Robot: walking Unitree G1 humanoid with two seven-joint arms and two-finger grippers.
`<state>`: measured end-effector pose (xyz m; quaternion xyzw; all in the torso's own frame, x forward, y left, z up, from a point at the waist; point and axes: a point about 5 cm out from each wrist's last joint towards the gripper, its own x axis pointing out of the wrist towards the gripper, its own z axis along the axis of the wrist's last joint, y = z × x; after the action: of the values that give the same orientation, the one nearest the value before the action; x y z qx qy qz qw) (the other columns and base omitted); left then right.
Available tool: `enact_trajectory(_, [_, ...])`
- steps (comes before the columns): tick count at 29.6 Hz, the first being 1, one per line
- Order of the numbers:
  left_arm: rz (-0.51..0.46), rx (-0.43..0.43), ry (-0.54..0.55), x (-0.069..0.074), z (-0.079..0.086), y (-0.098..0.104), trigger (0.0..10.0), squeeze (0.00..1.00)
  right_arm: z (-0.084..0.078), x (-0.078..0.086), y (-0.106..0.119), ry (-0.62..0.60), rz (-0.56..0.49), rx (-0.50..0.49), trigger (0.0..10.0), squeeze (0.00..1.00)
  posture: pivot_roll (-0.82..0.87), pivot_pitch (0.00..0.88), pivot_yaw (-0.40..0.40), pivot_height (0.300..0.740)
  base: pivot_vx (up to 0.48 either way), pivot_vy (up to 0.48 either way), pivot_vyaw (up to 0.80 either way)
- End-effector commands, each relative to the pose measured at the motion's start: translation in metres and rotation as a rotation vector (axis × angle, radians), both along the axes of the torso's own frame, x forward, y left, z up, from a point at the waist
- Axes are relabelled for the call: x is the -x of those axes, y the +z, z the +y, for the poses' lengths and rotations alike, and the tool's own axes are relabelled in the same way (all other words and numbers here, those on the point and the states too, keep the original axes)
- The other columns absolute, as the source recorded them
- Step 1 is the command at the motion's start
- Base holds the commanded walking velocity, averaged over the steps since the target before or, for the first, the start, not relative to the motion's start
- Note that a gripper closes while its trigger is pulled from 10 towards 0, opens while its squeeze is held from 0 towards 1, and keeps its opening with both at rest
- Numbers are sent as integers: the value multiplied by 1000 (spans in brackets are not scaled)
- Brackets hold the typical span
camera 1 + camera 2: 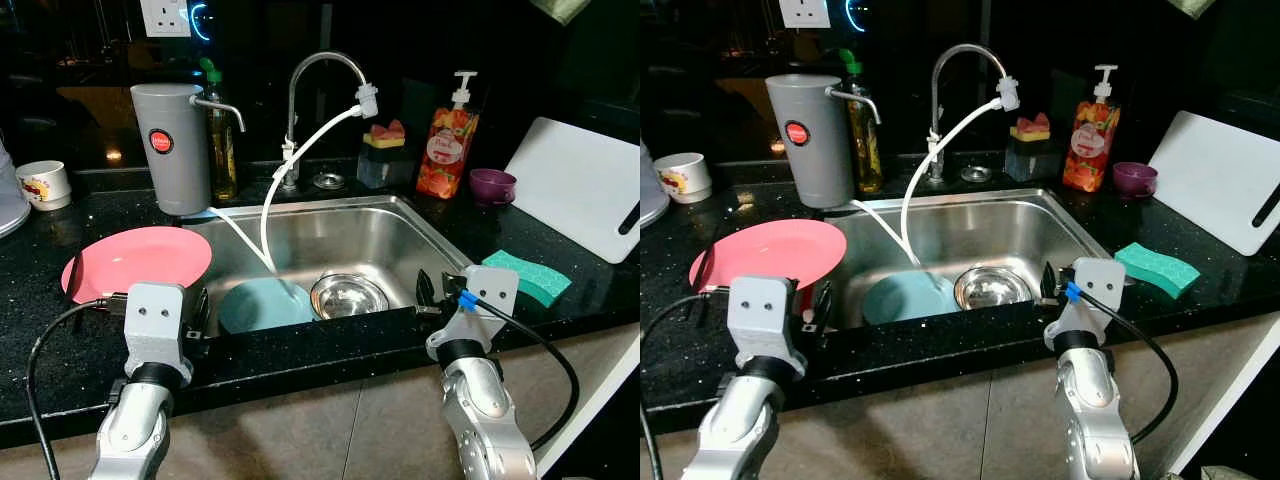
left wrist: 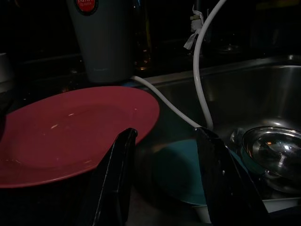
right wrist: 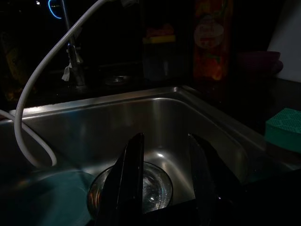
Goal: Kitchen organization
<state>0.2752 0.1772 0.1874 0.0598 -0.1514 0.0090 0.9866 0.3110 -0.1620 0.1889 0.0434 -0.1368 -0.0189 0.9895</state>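
A pink plate (image 1: 137,260) lies beside the sink (image 1: 400,225), which holds a teal plate (image 1: 265,304).

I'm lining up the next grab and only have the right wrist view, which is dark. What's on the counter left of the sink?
Observer: A pink plate lies on the counter, beside the sink rim.
Operator: Where's the left gripper?
Observer: The left gripper is open at the sink's front edge, between the pink plate and the teal plate.
Operator: Anything beyond the green sponge?
Observer: A white cutting board leans at the back.
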Motion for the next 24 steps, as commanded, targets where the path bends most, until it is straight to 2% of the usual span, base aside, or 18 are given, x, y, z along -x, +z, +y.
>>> enact_trajectory(1, [5,-7,-8,-1,-2,-2,10000,0,2,1,1,8,-7,-2,10000,0,117,32,-46,740,0,0,0])
enact_trajectory(24, [1,-13,-18,-4,-3,-3,10000,0,2,0,0,10,-5,0,10000,0,113,17,-41,740,0,0,0])
